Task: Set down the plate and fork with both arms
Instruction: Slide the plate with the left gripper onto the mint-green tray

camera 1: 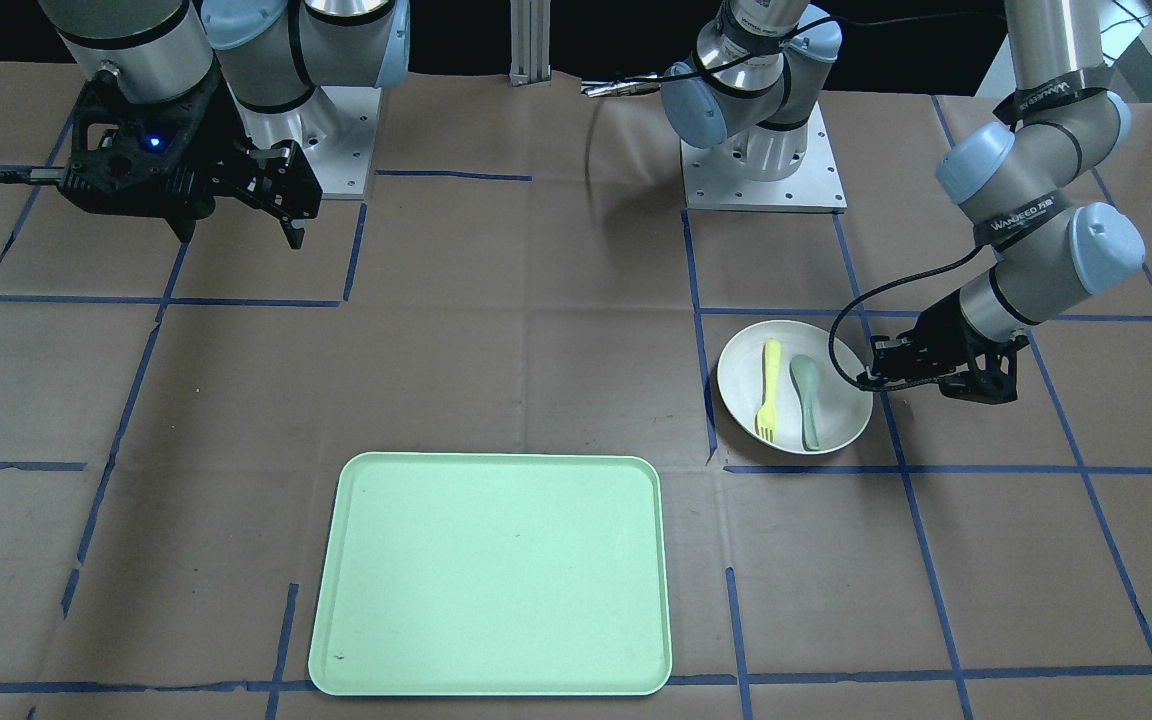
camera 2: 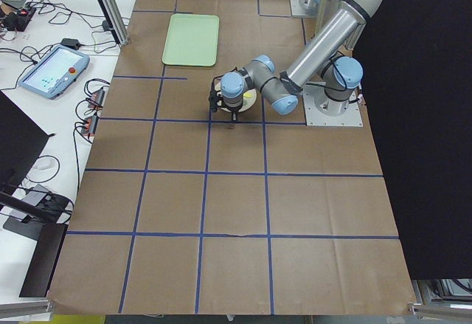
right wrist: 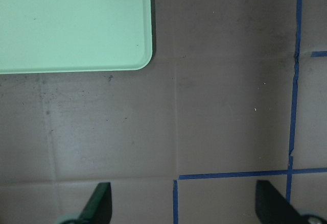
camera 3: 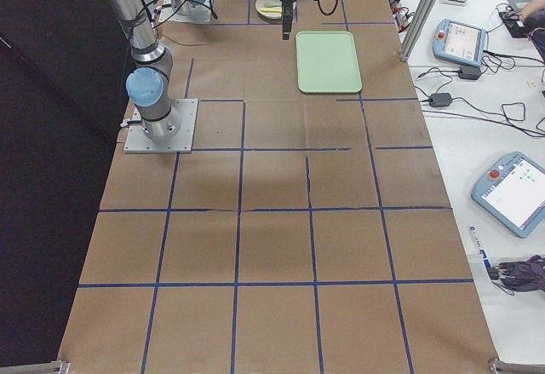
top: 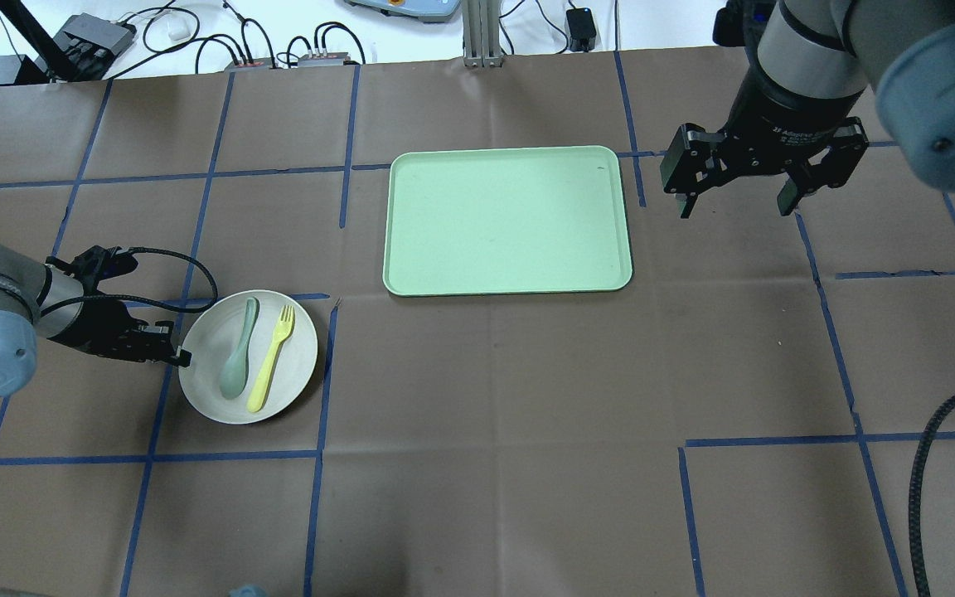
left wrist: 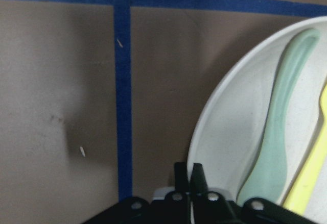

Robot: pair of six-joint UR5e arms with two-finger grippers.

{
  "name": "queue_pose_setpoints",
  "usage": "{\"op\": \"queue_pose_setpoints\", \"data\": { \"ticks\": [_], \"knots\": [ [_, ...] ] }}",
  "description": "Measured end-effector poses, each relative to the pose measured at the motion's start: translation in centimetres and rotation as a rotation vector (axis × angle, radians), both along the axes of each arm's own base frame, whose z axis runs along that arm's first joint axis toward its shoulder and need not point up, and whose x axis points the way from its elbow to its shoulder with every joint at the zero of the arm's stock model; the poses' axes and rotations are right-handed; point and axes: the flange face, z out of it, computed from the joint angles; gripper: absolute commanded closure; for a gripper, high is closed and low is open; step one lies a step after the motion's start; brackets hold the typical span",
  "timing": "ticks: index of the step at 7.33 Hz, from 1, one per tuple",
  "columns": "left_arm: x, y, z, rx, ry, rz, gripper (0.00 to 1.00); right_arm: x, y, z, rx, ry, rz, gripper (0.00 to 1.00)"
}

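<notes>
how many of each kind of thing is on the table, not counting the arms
plate: 1
fork: 1
spoon: 1
tray: 1
total: 4

A robot lab: teach pendants (camera 3: 518,193), cables (top: 332,31), tape-gridded table (top: 486,414).
</notes>
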Motion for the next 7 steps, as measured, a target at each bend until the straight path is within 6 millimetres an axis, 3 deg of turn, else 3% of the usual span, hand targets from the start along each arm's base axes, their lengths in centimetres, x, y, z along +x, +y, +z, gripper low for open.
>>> {"op": "queue_pose_setpoints", "data": {
  "ticks": [3,4,7],
  "knots": [
    [-1.8,-0.8,2.2,-0.037,0.051,0.033,1.0,0.0,0.0,0.0,0.0,0.0,0.0,0.0],
    [-3.6,-2.2,3.2,-0.046,0.048,0.02,1.0,0.0,0.0,0.0,0.0,0.0,0.0,0.0],
    [-12.9,-8.5,5.7,-0.07,0.051,-0.039,1.0,0.0,0.0,0.0,0.001,0.0,0.0,0.0]
  ]
}}
